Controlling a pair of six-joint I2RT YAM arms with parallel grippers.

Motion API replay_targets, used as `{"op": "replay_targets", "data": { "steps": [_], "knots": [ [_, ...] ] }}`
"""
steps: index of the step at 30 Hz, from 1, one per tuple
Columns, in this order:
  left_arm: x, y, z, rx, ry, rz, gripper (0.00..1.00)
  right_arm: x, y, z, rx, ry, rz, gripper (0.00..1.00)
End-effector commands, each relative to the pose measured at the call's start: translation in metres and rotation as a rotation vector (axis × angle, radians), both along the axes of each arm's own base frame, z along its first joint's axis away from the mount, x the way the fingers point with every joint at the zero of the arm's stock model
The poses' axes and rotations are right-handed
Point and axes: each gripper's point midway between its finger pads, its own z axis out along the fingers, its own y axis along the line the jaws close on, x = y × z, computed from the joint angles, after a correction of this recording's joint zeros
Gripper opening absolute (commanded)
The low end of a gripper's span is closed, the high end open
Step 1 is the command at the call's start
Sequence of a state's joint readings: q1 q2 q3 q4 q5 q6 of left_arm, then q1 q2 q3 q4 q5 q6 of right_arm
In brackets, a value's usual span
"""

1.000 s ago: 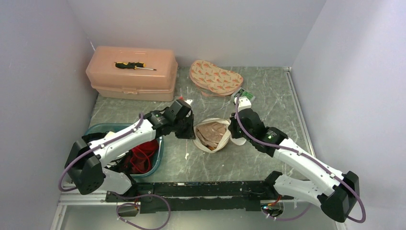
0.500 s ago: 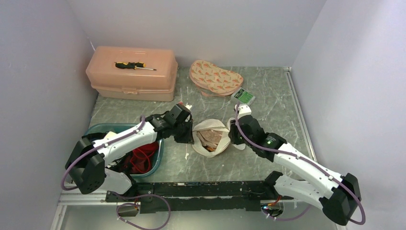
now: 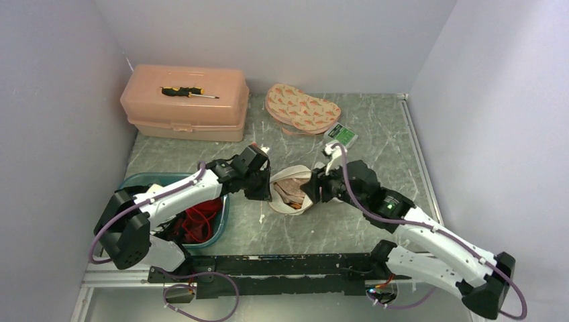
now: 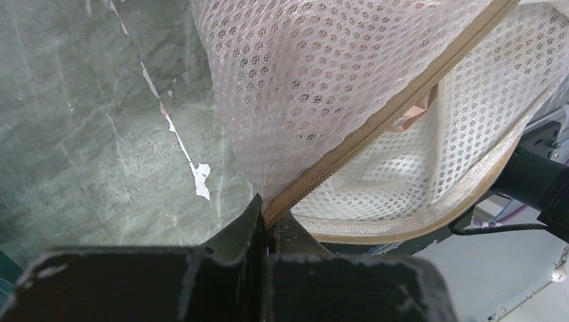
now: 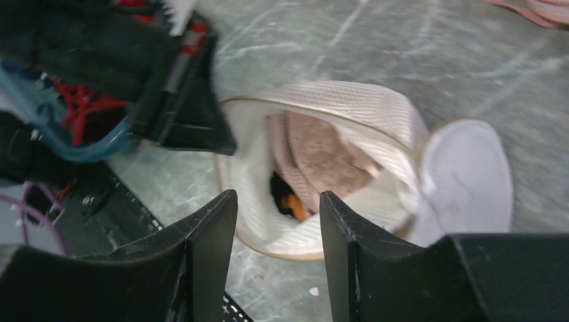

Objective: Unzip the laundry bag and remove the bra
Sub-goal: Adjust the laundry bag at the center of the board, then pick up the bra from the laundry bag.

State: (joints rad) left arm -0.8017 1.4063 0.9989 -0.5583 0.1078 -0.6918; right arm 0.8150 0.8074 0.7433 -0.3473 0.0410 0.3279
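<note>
While the desk (image 3: 376, 134) carries a teal tub (image 3: 137, 178) holding red fabric (image 3: 201, 216) and, just beside it, the open mesh laundry bag (image 3: 288, 208), the left pincer (image 4: 267, 228) is clenched on the bag's zipper edge and the right pincer (image 5: 278, 201) hangs released over its mouth.

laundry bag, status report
Left gripper shut on laundry bag at its zipper rim. Right gripper open, poised over the mouth. Bag unzipped, pinkish fabric inside. Nothing blocking the opening.
</note>
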Motion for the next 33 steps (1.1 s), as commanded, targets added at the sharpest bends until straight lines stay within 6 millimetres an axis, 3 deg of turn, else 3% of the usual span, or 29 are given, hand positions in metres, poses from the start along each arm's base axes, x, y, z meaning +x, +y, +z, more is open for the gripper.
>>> {"op": "replay_targets", "data": {
  "steps": [1,5,10,25,33],
  "knots": [
    [0.006,0.001,0.001,0.007,-0.029,0.005,0.03,-0.007,0.050,0.017,0.008,-0.081,0.177,0.54],
    [0.002,0.009,-0.005,0.031,-0.025,0.015,0.02,0.005,0.075,-0.010,-0.045,-0.081,0.180,0.61],
    [0.000,0.016,-0.007,0.044,-0.030,0.027,0.03,0.023,0.086,-0.041,-0.112,-0.075,0.152,0.67],
    [0.006,0.012,-0.003,0.043,-0.050,0.019,0.03,0.038,0.084,-0.101,-0.256,-0.052,0.130,0.65],
    [0.002,0.009,-0.010,0.032,-0.026,0.022,0.03,0.042,0.084,-0.116,-0.264,-0.044,0.106,0.58]
  ]
}}
